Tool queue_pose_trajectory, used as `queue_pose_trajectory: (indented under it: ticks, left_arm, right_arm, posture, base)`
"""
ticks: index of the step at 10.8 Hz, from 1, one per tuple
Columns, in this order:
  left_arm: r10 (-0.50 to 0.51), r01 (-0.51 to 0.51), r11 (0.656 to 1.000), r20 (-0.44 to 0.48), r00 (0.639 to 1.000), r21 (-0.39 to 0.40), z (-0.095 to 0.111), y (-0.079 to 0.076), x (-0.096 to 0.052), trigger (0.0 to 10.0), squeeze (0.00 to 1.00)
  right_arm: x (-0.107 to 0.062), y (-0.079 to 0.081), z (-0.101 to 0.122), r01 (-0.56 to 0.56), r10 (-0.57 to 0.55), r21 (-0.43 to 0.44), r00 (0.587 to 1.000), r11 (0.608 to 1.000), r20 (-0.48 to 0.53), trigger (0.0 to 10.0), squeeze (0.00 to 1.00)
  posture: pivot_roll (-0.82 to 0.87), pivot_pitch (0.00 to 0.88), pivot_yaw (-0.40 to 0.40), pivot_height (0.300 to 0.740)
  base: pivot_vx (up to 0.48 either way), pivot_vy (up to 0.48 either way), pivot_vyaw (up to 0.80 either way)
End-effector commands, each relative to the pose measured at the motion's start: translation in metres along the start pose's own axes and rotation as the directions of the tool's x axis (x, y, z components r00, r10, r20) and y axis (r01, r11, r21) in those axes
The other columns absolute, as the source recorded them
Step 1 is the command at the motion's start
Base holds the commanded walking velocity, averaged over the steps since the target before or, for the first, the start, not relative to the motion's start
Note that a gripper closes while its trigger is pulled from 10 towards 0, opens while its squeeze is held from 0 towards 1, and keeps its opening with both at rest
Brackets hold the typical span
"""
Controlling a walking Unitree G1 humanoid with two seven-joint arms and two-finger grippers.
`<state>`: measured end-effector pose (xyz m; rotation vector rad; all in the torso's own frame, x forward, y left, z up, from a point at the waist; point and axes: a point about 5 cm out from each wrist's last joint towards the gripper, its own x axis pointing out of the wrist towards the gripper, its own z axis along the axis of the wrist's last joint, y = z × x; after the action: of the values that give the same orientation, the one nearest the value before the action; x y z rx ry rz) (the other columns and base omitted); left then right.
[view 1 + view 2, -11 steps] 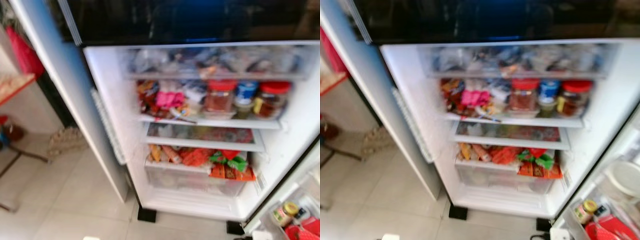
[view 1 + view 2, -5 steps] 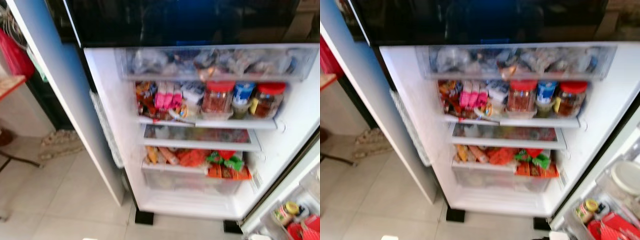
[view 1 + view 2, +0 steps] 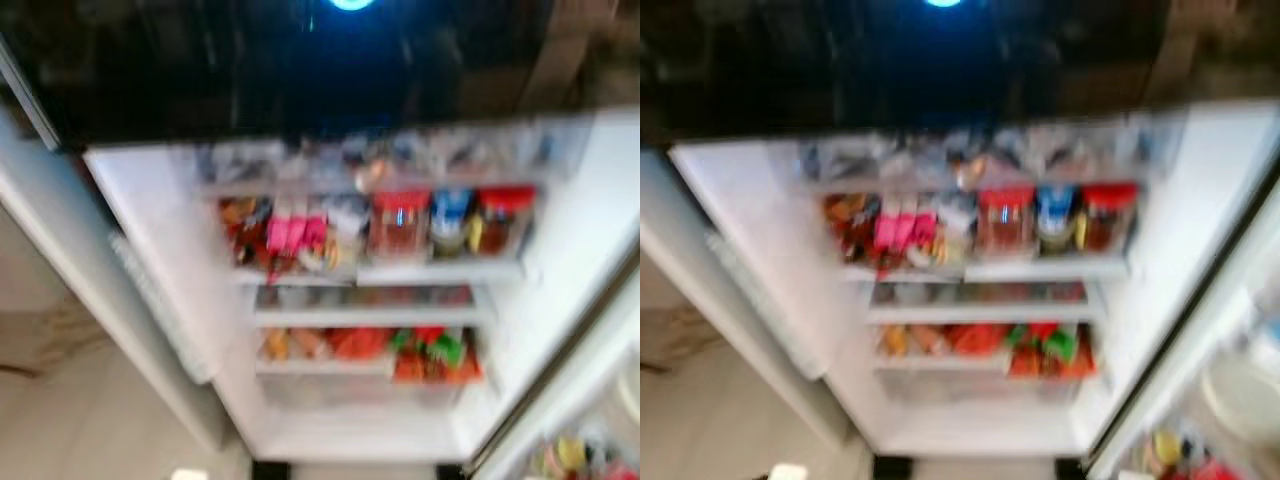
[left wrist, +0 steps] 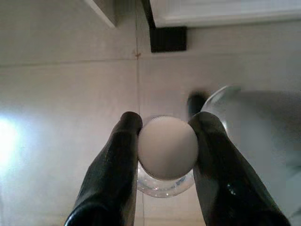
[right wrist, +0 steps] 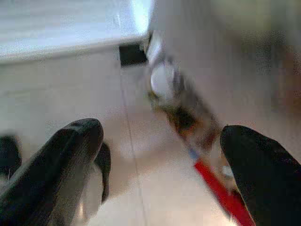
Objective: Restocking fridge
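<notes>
Now closer and blurred by camera motion, the open fridge (image 3: 560, 230) sits lower in the head views than half a second ago, and more of its dark upper door (image 3: 300, 60) with a blue light (image 3: 350, 3) has come into frame; the shift is of the whole picture, so the robot has moved, not the goods. By this reading the robot is on its approach to the shelves and the placing step is not yet begun.

Left pincer (image 4: 164, 148): fingers pressed against the white cap of a clear bottle (image 4: 167, 147), seen end-on above the tiled floor (image 4: 61, 94), low beside the fridge's black foot (image 4: 168, 38). This bottle is taken to be the item to restock.

Right pincer (image 5: 164, 155): fingers spread wide, holding nothing, over the floor near the fridge base.

Counts, as far as blur allows: three stocked tiers in the fridge; on the middle shelf (image 3: 440, 270), two red-lidded jars (image 3: 400, 222) and one blue-topped container (image 3: 452, 215) between them, with pink packets (image 3: 295, 235) to the left, number uncertain. Snack packets (image 3: 430, 352) in the lower tier cannot be counted. One bottle in hand.
</notes>
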<state>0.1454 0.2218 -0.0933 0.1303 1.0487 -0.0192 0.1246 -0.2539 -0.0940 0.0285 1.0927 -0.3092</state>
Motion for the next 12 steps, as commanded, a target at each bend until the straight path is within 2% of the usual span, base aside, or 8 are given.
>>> queue_pose_trajectory:
  ticks: [1, 4, 5, 6, 8, 10, 12]
  left_arm:
    - [0.024, -0.024, 1.0, -0.034, 0.999, -0.014, -0.01, 0.008, -0.003, 10.0, 0.0]
    - [0.024, -0.024, 1.0, -0.034, 0.999, -0.007, -0.01, 0.007, -0.003, 10.0, 0.0]
    - [0.038, -0.037, 0.999, -0.025, 0.999, 0.021, -0.01, 0.009, -0.003, 10.0, 0.0]
    - [0.045, -0.045, 0.999, -0.017, 0.999, 0.013, -0.01, 0.009, -0.003, 10.0, 0.0]
    - [0.044, -0.042, 0.999, 0.06, 0.997, -0.031, -0.005, 0.009, -0.004, 10.0, 0.0]
    - [0.033, -0.033, 0.999, 0.092, 0.995, 0.0, -0.002, 0.009, -0.004, 10.0, 0.0]
    - [0.002, 0.0, 1.0, 0.188, 0.982, -0.011, 0.007, 0.005, -0.005, 10.0, 0.0]
  right_arm:
    - [0.001, 0.012, 0.002, -0.033, 0.033, 0.009, 0.999, 0.999, 0.009, 10.0, 0.0]
    - [0.001, 0.013, 0.001, -0.049, 0.049, -0.004, 0.999, 0.999, 0.007, 10.0, 0.0]
    - [0.0, 0.013, 0.0, -0.053, 0.053, -0.006, 0.999, 0.999, 0.005, 10.0, 0.0]
    - [0.0, 0.014, 0.0, -0.056, 0.056, -0.003, 0.998, 0.998, 0.006, 10.0, 0.0]
    - [0.0, 0.014, -0.002, -0.063, 0.063, -0.001, 0.998, 0.998, 0.004, 10.0, 0.0]
    - [0.0, 0.015, -0.003, -0.073, 0.073, -0.002, 0.997, 0.997, 0.0, 10.0, 0.0]
    - [0.0, 0.015, -0.002, -0.087, 0.087, -0.02, 0.996, 0.996, -0.007, 10.0, 0.0]
  posture:
    - [0.04, 0.0, 0.035, 0.74]
    - [0.04, 0.0, 0.036, 0.74]
    - [0.04, 0.0, 0.037, 0.74]
    - [0.03, 0.0, 0.039, 0.74]
    - [0.03, 0.0, 0.041, 0.74]
    - [0.03, 0.0, 0.042, 0.74]
    - [0.05, 0.0, 0.025, 0.74]
  base:
    - [0.352, 0.0, 0.0]
    - [0.344, 0.0, 0.0]
    - [0.0, 0.0, 0.0]
    - [0.0, 0.0, 0.0]
    - [0.0, 0.0, 0.0]
    - [0.0, 0.0, 0.0]
    - [0.0, 0.0, 0.0]
